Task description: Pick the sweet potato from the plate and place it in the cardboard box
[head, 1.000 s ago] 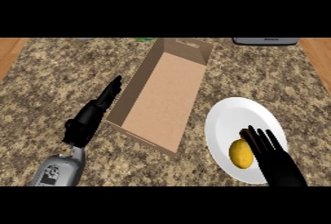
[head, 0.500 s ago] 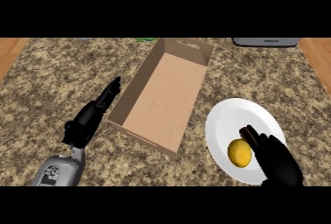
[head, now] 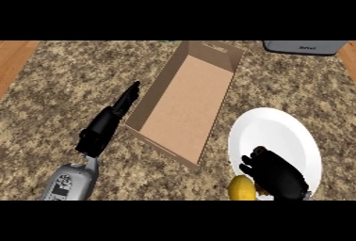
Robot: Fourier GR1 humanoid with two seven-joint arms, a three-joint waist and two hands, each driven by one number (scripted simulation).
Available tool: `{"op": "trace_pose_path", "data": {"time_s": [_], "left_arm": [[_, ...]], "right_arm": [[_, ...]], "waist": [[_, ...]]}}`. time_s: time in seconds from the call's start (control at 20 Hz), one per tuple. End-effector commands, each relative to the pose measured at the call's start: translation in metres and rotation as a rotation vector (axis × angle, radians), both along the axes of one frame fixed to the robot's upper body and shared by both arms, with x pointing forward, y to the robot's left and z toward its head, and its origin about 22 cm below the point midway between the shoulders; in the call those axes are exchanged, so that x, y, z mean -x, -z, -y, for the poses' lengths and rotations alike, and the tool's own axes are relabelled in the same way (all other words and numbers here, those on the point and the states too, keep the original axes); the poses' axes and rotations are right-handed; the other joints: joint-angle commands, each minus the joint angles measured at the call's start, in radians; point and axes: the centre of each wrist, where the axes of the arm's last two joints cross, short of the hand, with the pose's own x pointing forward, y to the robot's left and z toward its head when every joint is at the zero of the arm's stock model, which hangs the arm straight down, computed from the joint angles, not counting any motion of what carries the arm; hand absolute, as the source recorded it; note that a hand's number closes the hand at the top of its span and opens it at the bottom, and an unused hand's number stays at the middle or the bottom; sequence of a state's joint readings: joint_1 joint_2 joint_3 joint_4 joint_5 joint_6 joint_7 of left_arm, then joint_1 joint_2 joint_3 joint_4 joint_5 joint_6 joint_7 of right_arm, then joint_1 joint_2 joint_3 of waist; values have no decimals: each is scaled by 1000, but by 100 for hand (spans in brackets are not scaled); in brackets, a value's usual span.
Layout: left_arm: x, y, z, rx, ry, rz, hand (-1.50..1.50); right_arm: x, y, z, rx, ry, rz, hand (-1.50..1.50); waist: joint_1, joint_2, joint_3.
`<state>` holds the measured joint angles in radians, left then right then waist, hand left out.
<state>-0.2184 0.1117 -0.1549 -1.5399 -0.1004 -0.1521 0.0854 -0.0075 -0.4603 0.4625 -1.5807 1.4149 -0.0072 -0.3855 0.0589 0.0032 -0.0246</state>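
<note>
Curling over the near rim of the white plate (head: 274, 129), the right hand (head: 277, 176) now has its fingers bent around the sweet potato (head: 241, 189) — half a second ago they lay straighter, beside the sweet potato near the plate's middle. A lemon has shifted with them toward the view's lower edge and now sits at the plate's near-left rim, partly overhanging it, its right side hidden under the hand. The sweet potato is mostly hidden by the hand, so its long axis cannot be told. The left hand (head: 104, 124) has not moved: fingers straight, resting on the speckled surface (head: 62, 84) just beside the cardboard box's (head: 186, 101) left wall. The box lies open, its long side running from near-left to far-right, just left of the plate.
</note>
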Motion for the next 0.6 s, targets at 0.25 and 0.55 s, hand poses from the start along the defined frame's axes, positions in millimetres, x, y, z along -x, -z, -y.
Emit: {"op": "trace_pose_path", "data": {"time_s": [0.25,0.55], "left_arm": [[-1,6,-4,1,-29,1,0],[-1,12,-7,2,-69,-21,0]], "right_arm": [[-50,-51,-13,-352,-532,-57,150],[-62,-113,38,-483,-620,-113,150]], "waist": [[-35,4,25],[-65,-3,24]]}}
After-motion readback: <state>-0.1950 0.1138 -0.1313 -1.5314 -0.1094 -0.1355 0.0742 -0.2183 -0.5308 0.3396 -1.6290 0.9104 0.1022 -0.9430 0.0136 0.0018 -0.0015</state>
